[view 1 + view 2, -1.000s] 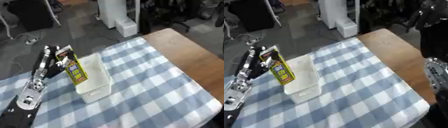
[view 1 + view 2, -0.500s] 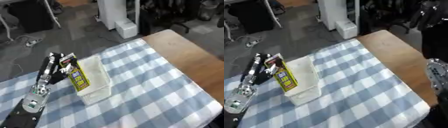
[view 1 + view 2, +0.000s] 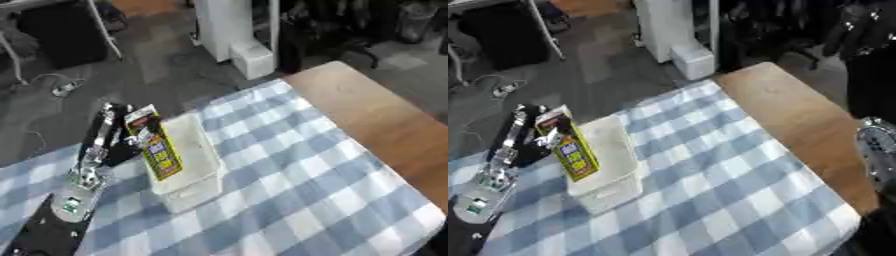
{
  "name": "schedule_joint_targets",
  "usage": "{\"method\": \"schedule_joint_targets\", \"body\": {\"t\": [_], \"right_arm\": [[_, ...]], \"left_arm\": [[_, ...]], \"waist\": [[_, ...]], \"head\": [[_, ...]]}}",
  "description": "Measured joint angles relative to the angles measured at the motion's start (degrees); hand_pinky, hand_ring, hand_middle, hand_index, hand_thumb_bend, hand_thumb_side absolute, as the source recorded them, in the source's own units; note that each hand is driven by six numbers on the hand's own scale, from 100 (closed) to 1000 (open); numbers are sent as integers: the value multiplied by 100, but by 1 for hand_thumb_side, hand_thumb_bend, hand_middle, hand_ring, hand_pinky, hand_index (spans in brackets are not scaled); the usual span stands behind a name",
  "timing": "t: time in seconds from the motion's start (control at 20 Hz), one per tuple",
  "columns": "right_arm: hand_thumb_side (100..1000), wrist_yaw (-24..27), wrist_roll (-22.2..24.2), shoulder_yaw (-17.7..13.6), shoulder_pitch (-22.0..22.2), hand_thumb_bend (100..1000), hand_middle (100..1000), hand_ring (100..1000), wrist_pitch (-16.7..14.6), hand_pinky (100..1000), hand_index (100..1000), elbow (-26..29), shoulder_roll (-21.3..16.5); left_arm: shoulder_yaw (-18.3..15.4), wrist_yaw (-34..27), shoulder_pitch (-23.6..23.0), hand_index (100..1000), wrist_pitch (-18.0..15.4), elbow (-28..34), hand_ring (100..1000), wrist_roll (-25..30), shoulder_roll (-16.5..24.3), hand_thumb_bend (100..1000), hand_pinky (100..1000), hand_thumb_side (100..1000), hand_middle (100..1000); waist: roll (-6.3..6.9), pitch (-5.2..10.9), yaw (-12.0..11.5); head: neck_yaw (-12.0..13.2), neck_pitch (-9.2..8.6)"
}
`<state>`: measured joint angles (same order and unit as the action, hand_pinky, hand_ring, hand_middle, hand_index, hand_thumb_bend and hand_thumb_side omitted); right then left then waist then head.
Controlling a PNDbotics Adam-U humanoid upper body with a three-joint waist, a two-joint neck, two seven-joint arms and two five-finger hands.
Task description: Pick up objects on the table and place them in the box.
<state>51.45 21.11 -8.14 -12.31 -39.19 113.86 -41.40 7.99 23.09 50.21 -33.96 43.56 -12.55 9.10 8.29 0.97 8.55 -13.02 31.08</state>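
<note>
Blue-and-white checked cloth (image 3: pixel 289 190) covers most of the table, leaving bare brown wood (image 3: pixel 376 115) along its right side. Only the right eye view shows the robot's right arm (image 3: pixel 877 150), black with a silver joint, at the right edge; its hand is at the upper right. The left hand (image 3: pixel 114 137) pinches a flat yellow packet (image 3: pixel 156 150) with a red top, held upright and tilted at the left rim of the white rectangular plastic box (image 3: pixel 197 160), its lower end inside. Nothing else shows in the box
</note>
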Motion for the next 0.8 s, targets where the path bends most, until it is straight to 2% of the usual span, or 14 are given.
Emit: {"method": "schedule_joint_targets", "body": {"t": [0.05,0.1,0.15,0.25,0.35,0.4,0.45,0.55,0.8], "right_arm": [[1000,8,-6,-1,-13,100,451,426,8,462,597,0,-1],[1000,23,-9,-1,-15,100,451,426,21,462,597,0,-2],[1000,36,-6,-1,-16,100,450,426,30,462,597,0,-3],[1000,43,5,-2,-17,100,451,426,44,462,597,0,-4],[1000,44,12,-2,-17,100,450,426,52,462,597,0,-4],[1000,44,15,-2,-17,100,450,426,54,462,597,0,-4],[1000,44,17,-2,-17,100,450,426,56,462,597,0,-4],[1000,44,19,-2,-17,100,450,426,57,462,597,0,-4],[1000,43,23,-5,-16,100,451,426,53,462,598,0,-5]], "left_arm": [[1,64,0,649,20,-59,236,68,-1,481,100,722,462],[6,158,0,727,46,-115,348,189,-4,568,120,756,554],[24,276,0,798,80,-174,456,362,-4,648,246,796,658],[42,562,0,879,148,-267,569,796,-6,733,426,849,775],[38,780,-1,933,176,-299,642,1168,-8,766,532,892,837],[35,837,-1,920,177,-301,627,1310,-8,759,513,881,824],[31,865,-3,954,171,-301,654,1418,-8,778,548,904,859],[-2,859,-8,959,147,-284,656,1553,-8,775,550,915,867],[-34,492,-78,948,145,77,646,1583,4,779,534,898,869]], "waist": [[2,0,12],[3,-1,17],[4,-1,17],[5,-4,18],[5,-9,18],[5,-10,18],[5,-10,17],[5,-10,15],[5,-10,3]], "head": [[2,-2],[6,-5],[19,-17],[44,-29],[44,-41],[44,-41],[44,-41],[44,-42],[44,-46]]}}
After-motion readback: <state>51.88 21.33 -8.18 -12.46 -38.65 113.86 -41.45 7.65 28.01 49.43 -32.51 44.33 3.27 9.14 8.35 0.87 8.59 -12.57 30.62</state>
